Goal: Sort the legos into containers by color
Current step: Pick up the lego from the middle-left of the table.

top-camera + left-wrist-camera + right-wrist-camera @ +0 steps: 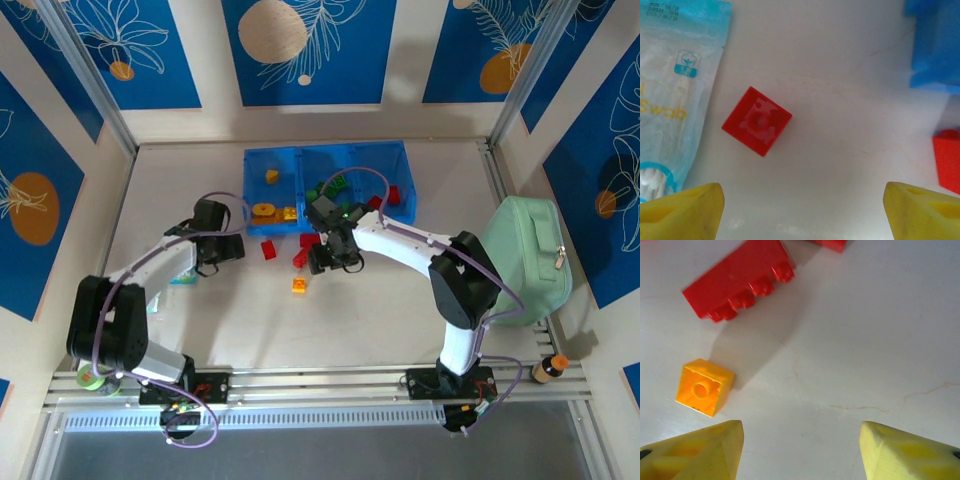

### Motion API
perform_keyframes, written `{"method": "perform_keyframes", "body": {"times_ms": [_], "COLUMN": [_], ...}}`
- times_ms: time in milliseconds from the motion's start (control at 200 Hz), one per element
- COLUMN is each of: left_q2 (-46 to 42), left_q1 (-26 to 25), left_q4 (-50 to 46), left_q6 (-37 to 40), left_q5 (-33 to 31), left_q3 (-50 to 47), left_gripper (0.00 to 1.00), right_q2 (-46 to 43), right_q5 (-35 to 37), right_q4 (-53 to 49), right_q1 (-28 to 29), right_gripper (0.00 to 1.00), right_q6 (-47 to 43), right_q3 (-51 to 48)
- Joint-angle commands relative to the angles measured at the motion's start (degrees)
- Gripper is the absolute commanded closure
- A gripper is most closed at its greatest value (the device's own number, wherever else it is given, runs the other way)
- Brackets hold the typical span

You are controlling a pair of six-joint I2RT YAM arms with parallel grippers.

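Observation:
The blue tray (pixel 325 160) sits at the back, its containers side by side: yellow legos (pixel 265 210) in the left one, green (pixel 335 187) in the middle, red (pixel 393 194) in the right. Loose on the table lie a small red brick (pixel 268 249) (pixel 757 127), a long red brick (pixel 302 258) (pixel 740 282) and an orange brick (pixel 299 285) (pixel 704 386). My left gripper (pixel 242 248) (pixel 802 212) is open over bare table, just short of the small red brick. Also open and holding nothing, my right gripper (pixel 325 267) (pixel 802 452) hovers to the right of the orange brick.
A cotton-swab packet (pixel 670 100) (pixel 183 275) lies left of the small red brick. The tray's corner (pixel 935 45) and another red brick (pixel 947 160) are at the left wrist view's right edge. A mint-green case (pixel 525 260) stands at the table's right side.

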Motion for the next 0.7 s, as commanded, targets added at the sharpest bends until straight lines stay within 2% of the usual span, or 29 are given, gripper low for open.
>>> {"method": "perform_keyframes", "body": {"times_ms": [0, 420, 695], "left_q2": [3.6, 14.8, 17.5], "left_q1": [1.5, 3.9, 3.8], "left_q4": [1.2, 1.6, 1.2], "left_q6": [3.0, 5.0, 4.1], "left_q5": [-1.9, -0.4, 3.0], "left_q3": [3.1, 10.2, 11.1], "left_gripper": [0.17, 0.18, 0.24], "right_q2": [-2.5, -3.9, -9.6], "right_q5": [-0.3, -0.1, -0.3], "right_q4": [0.7, 0.1, 0.1], "right_q1": [-0.6, -1.4, -4.4], "right_gripper": [0.37, 0.37, 0.36], "right_q6": [1.0, 0.8, 0.6], "right_q3": [-1.5, -2.4, -5.9]}}
